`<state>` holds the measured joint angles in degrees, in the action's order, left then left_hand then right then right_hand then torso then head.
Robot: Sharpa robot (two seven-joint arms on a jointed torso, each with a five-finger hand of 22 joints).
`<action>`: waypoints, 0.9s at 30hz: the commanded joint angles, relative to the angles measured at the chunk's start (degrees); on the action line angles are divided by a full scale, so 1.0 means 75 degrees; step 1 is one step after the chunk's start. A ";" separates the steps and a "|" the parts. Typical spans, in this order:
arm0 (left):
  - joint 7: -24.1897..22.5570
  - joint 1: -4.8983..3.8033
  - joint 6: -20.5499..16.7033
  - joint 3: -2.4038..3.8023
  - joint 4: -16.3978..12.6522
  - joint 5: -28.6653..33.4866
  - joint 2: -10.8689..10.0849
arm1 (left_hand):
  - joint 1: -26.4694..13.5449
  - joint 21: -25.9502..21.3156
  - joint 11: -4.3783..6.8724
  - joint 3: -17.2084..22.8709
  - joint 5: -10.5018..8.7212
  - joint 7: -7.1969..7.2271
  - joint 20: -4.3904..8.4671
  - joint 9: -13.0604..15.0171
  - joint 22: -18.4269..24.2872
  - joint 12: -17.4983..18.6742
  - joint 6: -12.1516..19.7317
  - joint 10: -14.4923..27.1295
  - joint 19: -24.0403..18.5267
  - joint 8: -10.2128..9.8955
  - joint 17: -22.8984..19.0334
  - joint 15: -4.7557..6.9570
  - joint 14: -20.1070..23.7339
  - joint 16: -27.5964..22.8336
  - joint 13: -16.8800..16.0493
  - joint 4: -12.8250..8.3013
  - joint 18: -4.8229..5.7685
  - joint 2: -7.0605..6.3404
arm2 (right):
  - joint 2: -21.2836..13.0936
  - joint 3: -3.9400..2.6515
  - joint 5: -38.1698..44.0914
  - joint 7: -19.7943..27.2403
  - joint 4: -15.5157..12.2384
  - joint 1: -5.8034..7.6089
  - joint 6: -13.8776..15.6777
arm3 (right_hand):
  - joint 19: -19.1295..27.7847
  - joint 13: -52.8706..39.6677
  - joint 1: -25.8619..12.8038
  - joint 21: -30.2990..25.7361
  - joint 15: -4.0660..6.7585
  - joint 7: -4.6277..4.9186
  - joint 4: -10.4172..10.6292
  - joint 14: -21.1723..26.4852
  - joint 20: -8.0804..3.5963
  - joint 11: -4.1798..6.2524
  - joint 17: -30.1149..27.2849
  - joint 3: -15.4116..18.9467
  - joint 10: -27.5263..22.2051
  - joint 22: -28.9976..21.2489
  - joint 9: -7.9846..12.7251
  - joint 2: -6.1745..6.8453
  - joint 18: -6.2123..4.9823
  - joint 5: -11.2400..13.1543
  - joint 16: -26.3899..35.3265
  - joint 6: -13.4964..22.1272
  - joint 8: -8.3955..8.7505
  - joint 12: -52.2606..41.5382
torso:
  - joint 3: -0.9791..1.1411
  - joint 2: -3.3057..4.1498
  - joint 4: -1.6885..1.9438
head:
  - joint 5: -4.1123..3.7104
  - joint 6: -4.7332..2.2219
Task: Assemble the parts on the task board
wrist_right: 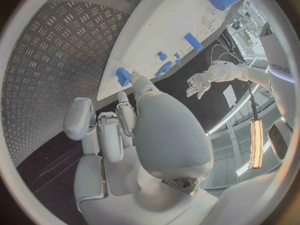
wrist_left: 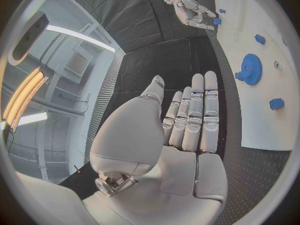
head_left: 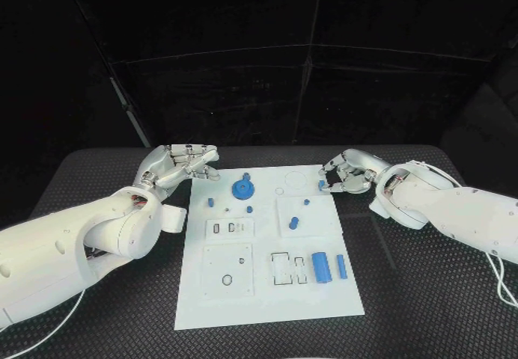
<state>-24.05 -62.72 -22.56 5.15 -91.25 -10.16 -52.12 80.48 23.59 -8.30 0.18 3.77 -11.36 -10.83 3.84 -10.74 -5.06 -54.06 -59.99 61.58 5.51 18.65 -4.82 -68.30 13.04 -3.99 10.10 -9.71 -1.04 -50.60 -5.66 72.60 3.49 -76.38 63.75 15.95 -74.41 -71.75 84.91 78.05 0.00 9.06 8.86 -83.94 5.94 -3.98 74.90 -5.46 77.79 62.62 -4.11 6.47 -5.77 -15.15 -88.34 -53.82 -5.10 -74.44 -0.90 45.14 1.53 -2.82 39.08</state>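
Note:
The white task board (head_left: pixel 270 299) lies in the middle of the table. A blue gear (head_left: pixel 244 187) sits near its far edge, with small blue pieces (head_left: pixel 295 222) around it and a blue cylinder (head_left: pixel 320 268) lower right. My right hand (head_left: pixel 346 173) is at the board's far right edge, where its thumb and a fingertip are open around a small blue piece (head_left: pixel 322 184), also seen in the right wrist view (wrist_right: pixel 123 76). My left hand (head_left: pixel 178 166) hovers off the board's far left corner, fingers (wrist_left: pixel 195 115) straight and holding nothing; the gear (wrist_left: pixel 251 69) lies beside it.
The board has recessed slots (head_left: pixel 229 226) on its left half and a frame-shaped cutout (head_left: pixel 287 269) near the cylinder. A second blue bar (head_left: pixel 341 267) lies beside the cylinder. Black ribbed table (head_left: pixel 432 299) surrounds the board on all sides.

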 commanded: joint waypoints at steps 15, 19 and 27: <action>-0.0042 -0.0003 0.0097 0.0009 0.0032 -0.0028 0.0028 | 0.0028 0.0042 -0.0007 -0.0005 -0.0037 0.0021 0.0013 0.0004 -0.0011 0.0050 -0.0059 -0.0058 -0.0033 -0.0025 0.0010 -0.0005 0.0034 -0.0028 -0.0004 -0.0058 -0.0087 0.0071 | 0.0185 -0.0005 0.0143 0.0034 0.0223 -0.0037 -0.0235 | -0.0027 -0.0080 0.0041 -0.0002 0.0046 -0.0046 -0.0097 -0.0689 0.0006 0.0033 0.1482 -0.0084 0.0043 0.0072 -0.0052 -0.0170 0.0062 -0.0046 0.0006 -0.0505 -0.0217 -0.0095 | 0.0007 -0.0007 -0.0001 | 0.0016 0.0069; -0.0041 -0.0002 0.0098 0.0009 0.0039 -0.0028 0.0031 | 0.0028 0.0042 -0.0007 -0.0005 -0.0037 0.0021 0.0013 0.0004 -0.0011 0.0050 -0.0059 -0.0058 -0.0033 -0.0025 0.0010 -0.0005 0.0034 -0.0028 -0.0004 -0.0058 -0.0087 0.0071 | 0.0222 -0.0005 0.0192 0.0010 0.0272 -0.0050 -0.0249 | -0.0033 -0.0089 0.0045 0.0002 0.0057 -0.0062 -0.0108 -0.0692 -0.0003 0.0047 0.1496 -0.0102 0.0052 0.0081 -0.0054 -0.0192 0.0063 -0.0041 0.0000 -0.0559 -0.0237 -0.0103 | 0.0008 -0.0014 0.0003 | 0.0015 0.0076; -0.0040 0.0000 0.0104 0.0009 0.0043 -0.0028 0.0033 | 0.0028 0.0042 -0.0007 -0.0005 -0.0037 0.0021 0.0013 0.0004 -0.0011 0.0050 -0.0059 -0.0058 -0.0033 -0.0025 0.0010 -0.0005 0.0034 -0.0028 -0.0004 -0.0058 -0.0087 0.0071 | 0.0276 -0.0005 0.0216 -0.0019 0.0347 -0.0060 -0.0249 | -0.0051 -0.0112 0.0057 0.0016 0.0074 -0.0083 -0.0124 -0.0696 -0.0018 0.0066 0.1513 -0.0144 0.0073 0.0110 -0.0052 -0.0242 0.0068 -0.0037 -0.0007 -0.0620 -0.0257 -0.0122 | 0.0009 -0.0013 -0.0005 | 0.0015 0.0083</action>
<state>-24.05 -62.67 -22.43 5.15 -90.88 -10.16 -51.94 80.49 23.59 -8.30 0.19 3.77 -11.15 -10.83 3.84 -10.73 -5.06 -54.26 -59.99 61.58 5.52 18.64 -4.82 -68.30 13.04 -3.99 10.10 -9.71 -1.04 -48.61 -5.66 73.66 3.39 -73.77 63.21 14.49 -74.41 -72.54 85.44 78.05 0.12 8.57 8.03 -84.06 5.94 -3.58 74.94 -6.29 78.20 63.36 -4.45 5.29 -5.77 -15.19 -88.34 -58.05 -6.64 -75.18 -0.84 45.04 1.53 -2.70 39.68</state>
